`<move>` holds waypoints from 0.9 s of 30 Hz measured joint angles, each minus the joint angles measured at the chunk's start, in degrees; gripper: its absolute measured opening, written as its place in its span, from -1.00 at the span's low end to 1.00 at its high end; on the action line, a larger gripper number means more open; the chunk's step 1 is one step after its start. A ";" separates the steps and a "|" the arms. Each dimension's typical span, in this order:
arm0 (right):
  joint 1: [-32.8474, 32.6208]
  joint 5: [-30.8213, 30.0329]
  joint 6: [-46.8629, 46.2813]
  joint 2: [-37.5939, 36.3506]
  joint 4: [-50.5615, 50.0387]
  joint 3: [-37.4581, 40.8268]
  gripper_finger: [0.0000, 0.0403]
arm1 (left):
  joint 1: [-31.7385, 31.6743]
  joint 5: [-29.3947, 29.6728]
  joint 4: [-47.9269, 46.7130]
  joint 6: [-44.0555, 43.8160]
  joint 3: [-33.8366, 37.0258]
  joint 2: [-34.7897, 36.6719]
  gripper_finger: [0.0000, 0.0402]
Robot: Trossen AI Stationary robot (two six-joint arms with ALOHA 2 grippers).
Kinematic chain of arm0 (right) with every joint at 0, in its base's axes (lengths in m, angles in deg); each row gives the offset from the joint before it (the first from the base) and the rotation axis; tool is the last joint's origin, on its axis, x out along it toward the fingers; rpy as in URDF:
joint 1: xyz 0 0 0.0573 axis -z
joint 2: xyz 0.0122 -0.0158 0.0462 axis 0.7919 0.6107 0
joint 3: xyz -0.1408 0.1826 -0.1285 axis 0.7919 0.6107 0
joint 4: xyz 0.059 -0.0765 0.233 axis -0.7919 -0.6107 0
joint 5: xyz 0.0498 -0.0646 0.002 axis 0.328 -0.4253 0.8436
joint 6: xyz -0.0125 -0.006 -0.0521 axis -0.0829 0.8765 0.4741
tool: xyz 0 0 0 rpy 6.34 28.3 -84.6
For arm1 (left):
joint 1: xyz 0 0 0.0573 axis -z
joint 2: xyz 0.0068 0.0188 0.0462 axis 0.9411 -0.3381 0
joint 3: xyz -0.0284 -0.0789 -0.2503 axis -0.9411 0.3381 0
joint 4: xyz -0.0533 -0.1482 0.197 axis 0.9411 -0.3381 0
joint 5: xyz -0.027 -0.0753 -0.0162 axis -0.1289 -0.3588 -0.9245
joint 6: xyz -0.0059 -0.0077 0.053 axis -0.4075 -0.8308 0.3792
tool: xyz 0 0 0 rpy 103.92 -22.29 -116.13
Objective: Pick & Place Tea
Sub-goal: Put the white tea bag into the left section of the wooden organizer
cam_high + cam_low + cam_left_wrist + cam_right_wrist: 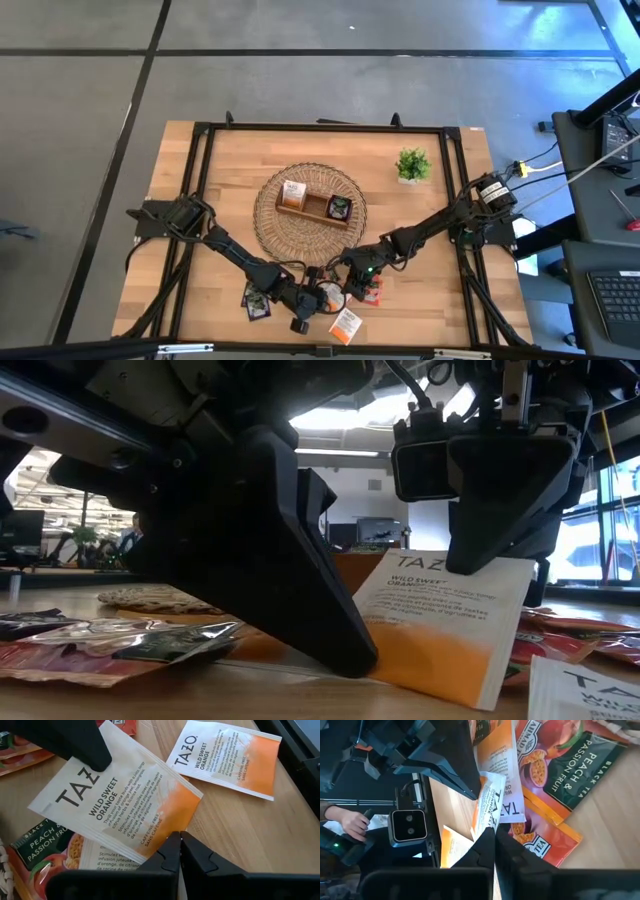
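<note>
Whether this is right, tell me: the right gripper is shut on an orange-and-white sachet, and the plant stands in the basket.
One thing is wrong. The plant stands on the table, apart from the basket, as the high view shows. The rest holds: the right gripper is shut on an orange-and-white sachet.
</note>
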 joint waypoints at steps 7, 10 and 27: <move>0.06 0.59 -0.10 -0.02 0.59 -0.02 -0.97 | -0.06 -1.96 -2.27 0.36 0.15 2.10 -0.97; 0.03 1.28 0.16 -0.04 0.44 -0.33 -0.98 | 0.00 -1.96 -5.63 0.97 0.21 5.43 -0.98; 0.92 -5.03 24.66 -2.23 -44.96 -27.01 -0.99 | -1.38 2.09 -16.46 -4.13 0.05 28.29 -0.93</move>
